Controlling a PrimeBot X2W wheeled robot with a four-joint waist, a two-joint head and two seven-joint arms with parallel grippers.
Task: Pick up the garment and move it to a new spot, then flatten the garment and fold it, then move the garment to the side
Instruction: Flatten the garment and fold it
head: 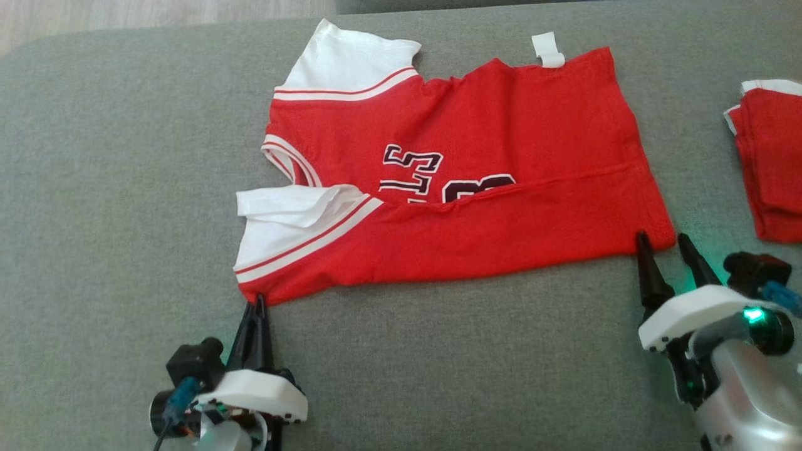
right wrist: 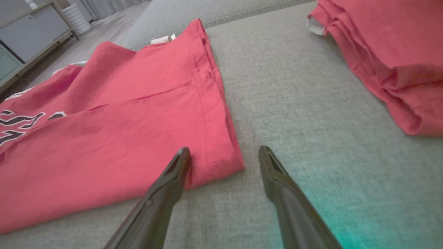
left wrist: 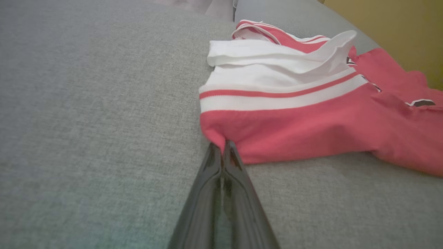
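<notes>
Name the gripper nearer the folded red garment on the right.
Right. The right gripper stands just left of the folded garment; the left gripper sits far across the jersey.

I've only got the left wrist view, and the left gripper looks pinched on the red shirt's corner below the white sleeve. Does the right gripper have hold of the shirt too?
Observer: No. The right gripper is open, its fingers either side of the shirt's other near corner, at the hem.
Operator: Anything lying beyond that corner?
Observer: Yes, a folded red garment sits further right, apart from the shirt.
Operator: And the shirt's far edge?
Observer: A white tag sticks out past it onto the grey cushion.
</notes>
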